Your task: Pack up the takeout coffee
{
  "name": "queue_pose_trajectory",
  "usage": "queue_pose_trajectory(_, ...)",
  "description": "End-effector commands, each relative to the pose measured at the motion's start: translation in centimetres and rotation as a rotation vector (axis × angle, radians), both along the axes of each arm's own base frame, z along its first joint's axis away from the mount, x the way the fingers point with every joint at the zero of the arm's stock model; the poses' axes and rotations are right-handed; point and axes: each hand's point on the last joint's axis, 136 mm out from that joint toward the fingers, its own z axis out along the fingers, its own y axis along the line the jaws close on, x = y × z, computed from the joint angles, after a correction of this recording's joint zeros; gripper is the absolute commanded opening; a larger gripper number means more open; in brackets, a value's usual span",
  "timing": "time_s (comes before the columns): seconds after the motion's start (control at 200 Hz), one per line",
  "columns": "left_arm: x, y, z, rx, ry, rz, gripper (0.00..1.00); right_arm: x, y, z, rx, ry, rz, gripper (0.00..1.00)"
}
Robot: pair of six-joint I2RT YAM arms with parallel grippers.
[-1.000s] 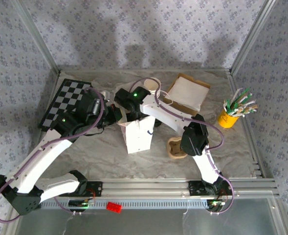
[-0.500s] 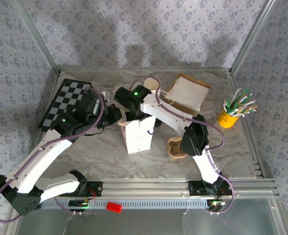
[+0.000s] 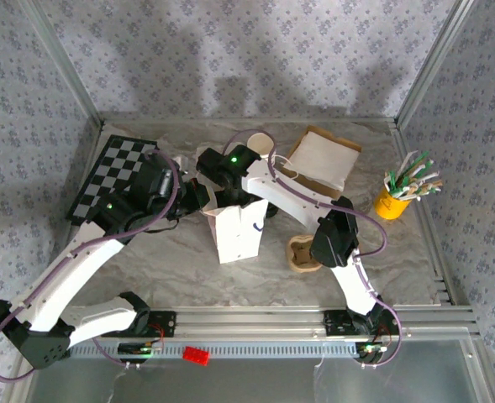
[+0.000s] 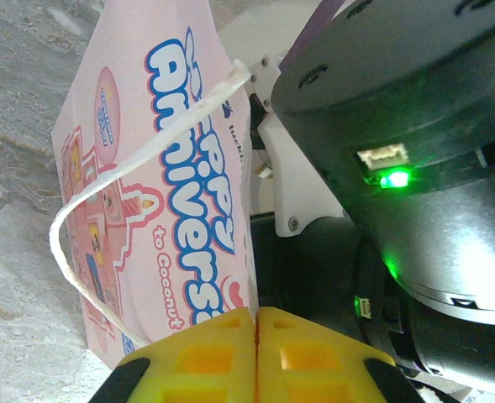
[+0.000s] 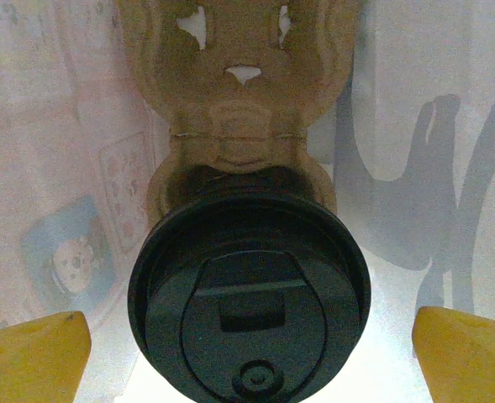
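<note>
Coffee cup [image 5: 249, 311] sits low inside the bag. On the desk [image 3: 188, 269] the paper bag [image 3: 237, 235] stands upright, likely so it loads from above. The left tool [image 4: 255, 336] is pinched shut on its rim, apparently to keep the mouth open. Down inside, a cardboard carrier [image 5: 239, 109] seats the black-lidded cup, and the right tool [image 5: 249, 357] hangs above it, fingers spread wide, holding nothing.

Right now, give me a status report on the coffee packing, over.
Left gripper shut on the paper bag at its rim. Right gripper open inside the bag, over the coffee cup seated in its carrier. Nothing seen in the way.
</note>
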Motion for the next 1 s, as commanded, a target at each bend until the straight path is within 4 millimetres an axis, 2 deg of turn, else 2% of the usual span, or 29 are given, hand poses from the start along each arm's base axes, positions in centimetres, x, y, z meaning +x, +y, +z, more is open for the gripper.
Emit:
queue_pose_trajectory(0.0, 0.2, 0.4, 0.2, 0.028, -0.009, 0.005, 0.07, -0.2, -0.1, 2.3, 0.030, -0.030, -0.017, 1.00)
queue_pose_trajectory(0.385, 0.3, 0.6, 0.2, 0.044, -0.008, 0.015, 0.06, -0.6, -0.1, 3.1, 0.037, -0.038, -0.021, 1.00)
queue_pose_trajectory(0.995, 0.5, 0.8, 0.2, 0.059, -0.011, 0.025, 0.06, -1.2, -0.4, 5.8, 0.068, -0.060, -0.019, 1.00)
